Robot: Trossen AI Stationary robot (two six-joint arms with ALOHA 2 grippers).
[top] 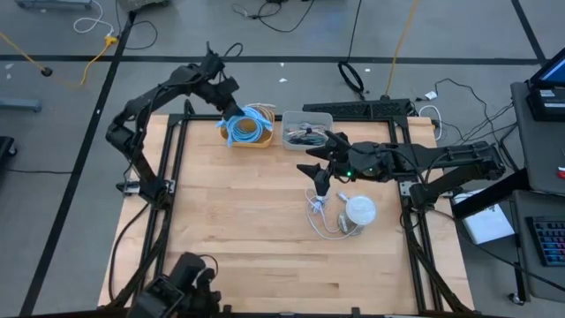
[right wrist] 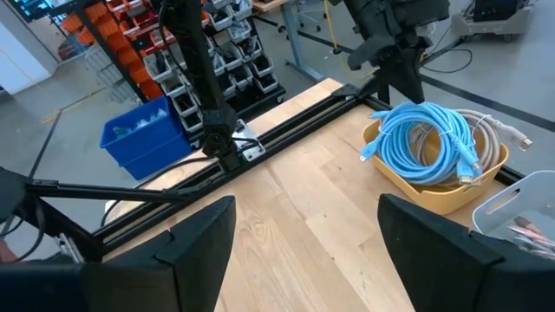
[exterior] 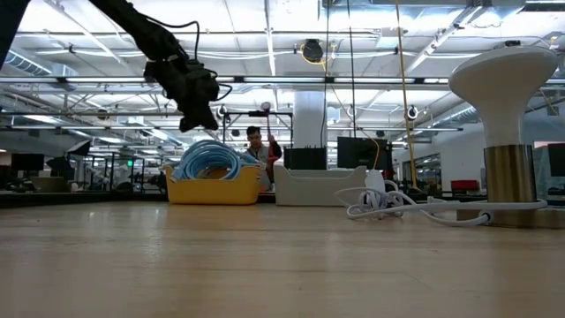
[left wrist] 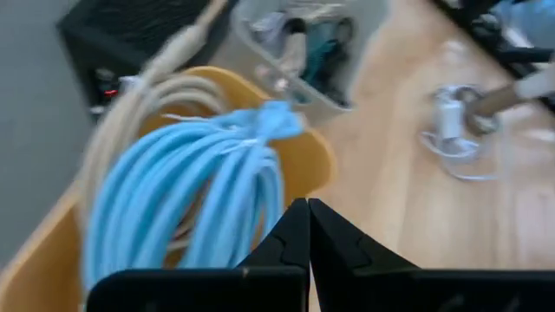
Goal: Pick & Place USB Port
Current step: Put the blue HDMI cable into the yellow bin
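- Upper centre of the high view: left gripper [top: 231,113] is hovering over the yellow bin [top: 250,139], fingers [left wrist: 295,238] pinched fully together and holding nothing.
- Blue cable [left wrist: 204,195] is sitting coiled in that bin just past the fingertips; a beige cable [top: 262,114] is coiled beside it.
- Right gripper [top: 321,187] is hanging centre-right of the high view, jaws spread wide and empty, pointing left across the table.
- USB port: I'm reading it as the white adapter [exterior: 374,187] on that white cable, next to the white puck [top: 361,210]; too small to confirm.
- It's lying just below the right fingers in the high view, and the right arm is clearly nearer.
- Cable is looping loosely, so no clean long axis.
- Clear tray [top: 307,128] is sitting right of the bin.
- Wood table [top: 247,238] is bare in the lower half.
- Low view is showing an open workshop with a person [exterior: 258,146] far back.
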